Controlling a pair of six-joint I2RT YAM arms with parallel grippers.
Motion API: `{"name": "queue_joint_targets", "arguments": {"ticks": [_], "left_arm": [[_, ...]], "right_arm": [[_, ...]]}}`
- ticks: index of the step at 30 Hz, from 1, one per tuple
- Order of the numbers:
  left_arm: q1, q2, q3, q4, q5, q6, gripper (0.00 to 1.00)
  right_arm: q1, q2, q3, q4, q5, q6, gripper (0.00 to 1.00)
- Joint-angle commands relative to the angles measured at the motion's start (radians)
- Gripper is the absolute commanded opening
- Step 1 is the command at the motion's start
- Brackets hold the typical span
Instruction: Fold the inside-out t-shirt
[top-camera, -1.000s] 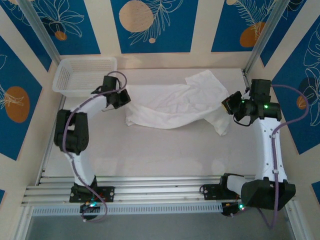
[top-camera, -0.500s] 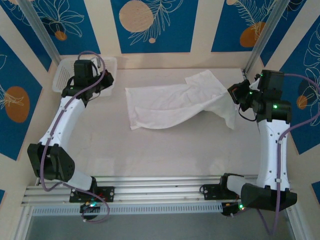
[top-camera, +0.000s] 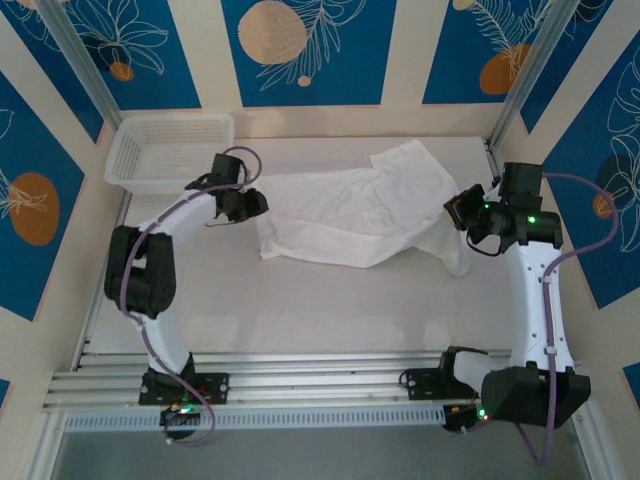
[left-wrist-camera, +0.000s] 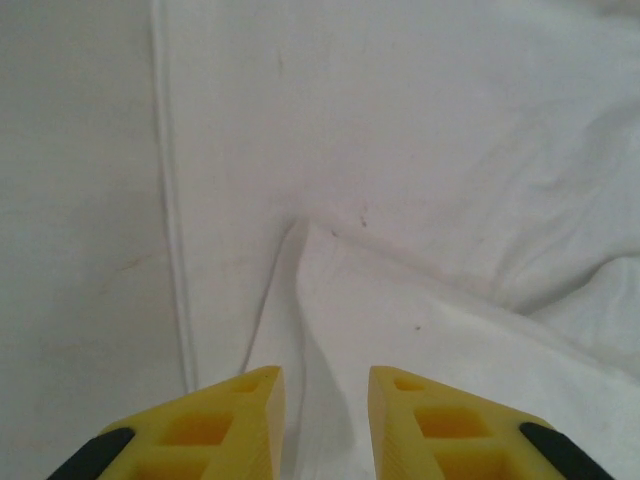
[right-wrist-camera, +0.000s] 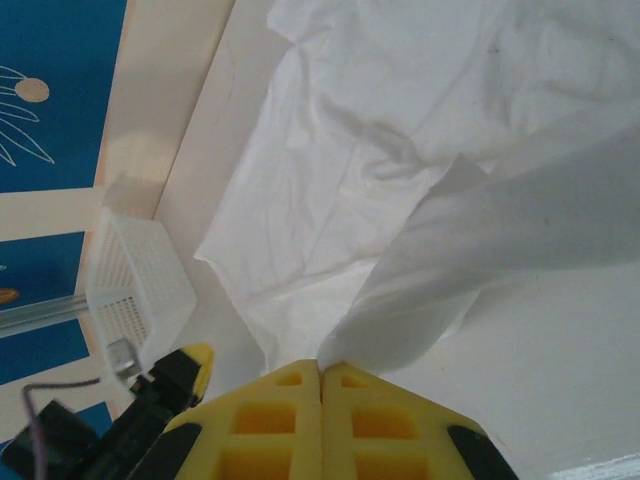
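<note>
T-shirt, from above: white t-shirt (top-camera: 350, 215) lies spread and wrinkled across the far half of the table (top-camera: 330, 300), long side running left to right, one corner bunched up toward the back
Left gripper, from above: left gripper (top-camera: 255, 203) sits low at the t-shirt's left edge, just in front of the basket (top-camera: 175, 120) in the far left corner
Right gripper, from above: right gripper (top-camera: 455, 212) is at the t-shirt's right end, where the cloth hangs in a drooping fold
T-shirt, left wrist: t-shirt (left-wrist-camera: 450, 150) lies flat under the camera, a hem seam running down the left and a raised crease leading toward the fingers
Left gripper, left wrist: left gripper (left-wrist-camera: 325, 375) has its yellow fingers (left-wrist-camera: 250, 400) parted, released, with cloth showing in the gap
T-shirt, right wrist: t-shirt (right-wrist-camera: 400, 150) stretches away toward the basket (right-wrist-camera: 130, 290)
Right gripper, right wrist: right gripper (right-wrist-camera: 322, 368) is clenched, fingers pressed together on a lifted fold of the t-shirt
</note>
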Motion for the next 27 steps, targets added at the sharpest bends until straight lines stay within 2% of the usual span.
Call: {"name": "queue_joint_targets", "arguments": {"ticks": [1,6,12,21,27], "left_arm": [[-0.002,0.08,0.063,0.07,0.028,-0.016,0.29],[-0.005,0.173,0.114,0.084,0.052,-0.037,0.32],[-0.008,0.217,0.133,0.106,0.091,-0.055,0.33],[-0.009,0.265,0.154,0.101,0.088,-0.078,0.33],[-0.022,0.275,0.162,0.111,0.114,-0.08,0.21]], "right_arm": [[-0.002,-0.023,0.002,0.013,-0.023,0.002,0.0],[0.0,-0.01,0.014,0.011,-0.024,0.002,0.0],[0.0,0.002,0.014,0.012,-0.02,0.003,0.0],[0.001,0.005,0.031,0.006,-0.016,0.0,0.0],[0.001,0.004,0.03,0.004,-0.018,0.0,0.0]]}}
